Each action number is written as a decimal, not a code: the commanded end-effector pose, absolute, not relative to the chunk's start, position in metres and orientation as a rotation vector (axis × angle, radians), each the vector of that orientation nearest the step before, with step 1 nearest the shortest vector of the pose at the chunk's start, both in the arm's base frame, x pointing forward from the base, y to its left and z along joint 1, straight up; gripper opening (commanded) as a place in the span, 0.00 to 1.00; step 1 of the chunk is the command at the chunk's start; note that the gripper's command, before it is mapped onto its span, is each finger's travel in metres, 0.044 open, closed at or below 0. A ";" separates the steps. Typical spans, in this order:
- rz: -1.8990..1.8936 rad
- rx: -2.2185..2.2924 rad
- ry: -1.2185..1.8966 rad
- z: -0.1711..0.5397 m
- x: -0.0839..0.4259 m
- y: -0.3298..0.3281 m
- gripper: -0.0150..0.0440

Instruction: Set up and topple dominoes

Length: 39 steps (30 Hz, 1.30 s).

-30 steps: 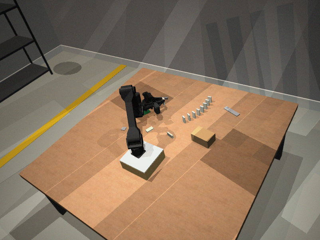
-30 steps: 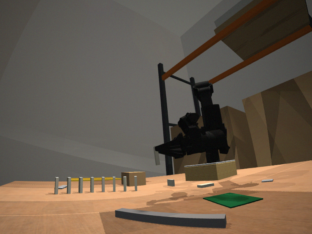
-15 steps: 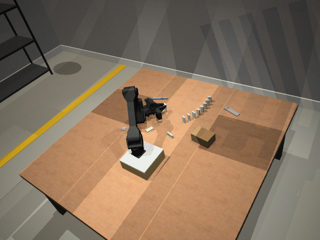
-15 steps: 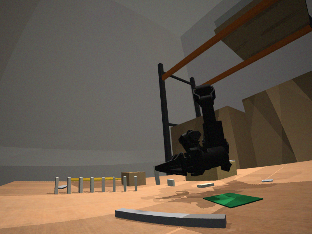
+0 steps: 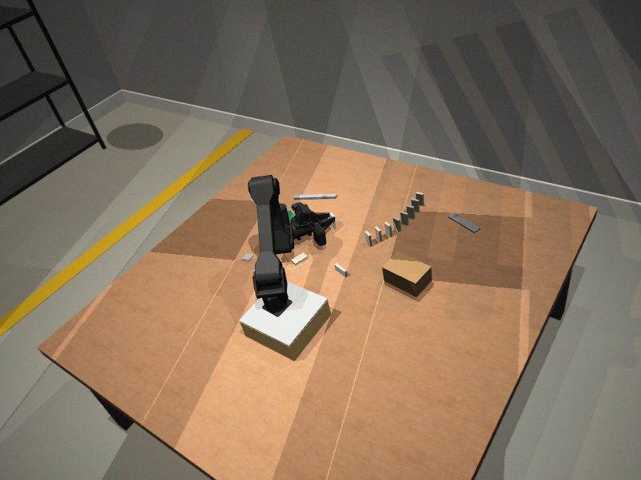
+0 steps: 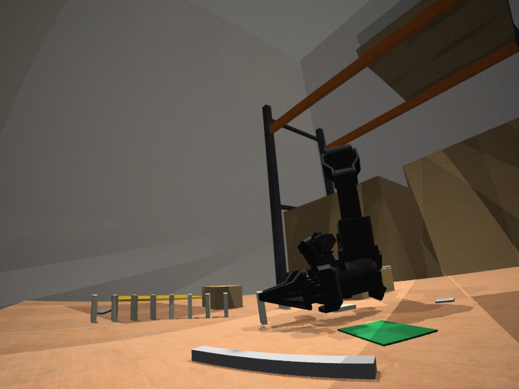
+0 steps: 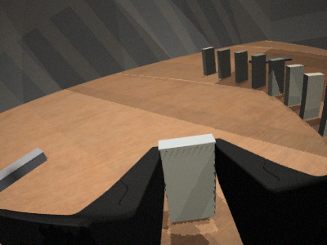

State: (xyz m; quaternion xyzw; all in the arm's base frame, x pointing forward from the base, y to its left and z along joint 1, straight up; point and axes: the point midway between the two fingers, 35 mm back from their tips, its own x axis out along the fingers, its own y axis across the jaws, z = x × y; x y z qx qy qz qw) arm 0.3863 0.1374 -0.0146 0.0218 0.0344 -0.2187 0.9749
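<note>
My gripper (image 5: pixel 332 220) (image 6: pixel 261 297) (image 7: pixel 186 151) is shut on a pale domino (image 6: pixel 263 314) (image 7: pixel 190 184). The held domino is near upright, leaning slightly in the exterior view, with its lower end low over the table; whether it touches is unclear. Several dominoes stand in a slightly curved row, one of them mid-row (image 5: pixel 396 224) (image 6: pixel 153 307) (image 7: pixel 275 77). The held domino is apart from the row, left of its near end domino (image 5: pixel 368 239) (image 6: pixel 225 305) in the top view. One loose domino (image 5: pixel 299 259) (image 6: pixel 347 307) lies flat; another (image 5: pixel 340 270) lies on its long edge.
A curved grey bar (image 5: pixel 315 196) (image 6: pixel 283 365) (image 7: pixel 20 169) lies behind the gripper in the top view. A green square (image 6: pixel 385 332) lies under the arm. A cardboard box (image 5: pixel 407 275) (image 6: pixel 222 297), a flat grey bar (image 5: pixel 463 222) and a small grey piece (image 5: pixel 248 256) (image 6: pixel 444 300) lie around.
</note>
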 end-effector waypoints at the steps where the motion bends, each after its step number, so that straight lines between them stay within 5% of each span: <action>1: -0.436 0.039 0.071 -0.016 0.387 0.138 0.44; 14: -0.436 0.039 0.071 -0.016 0.387 0.138 1.00; 27: -0.437 0.041 0.075 0.034 0.388 0.138 1.00; 39: -0.244 -0.003 0.557 0.016 0.486 0.164 1.00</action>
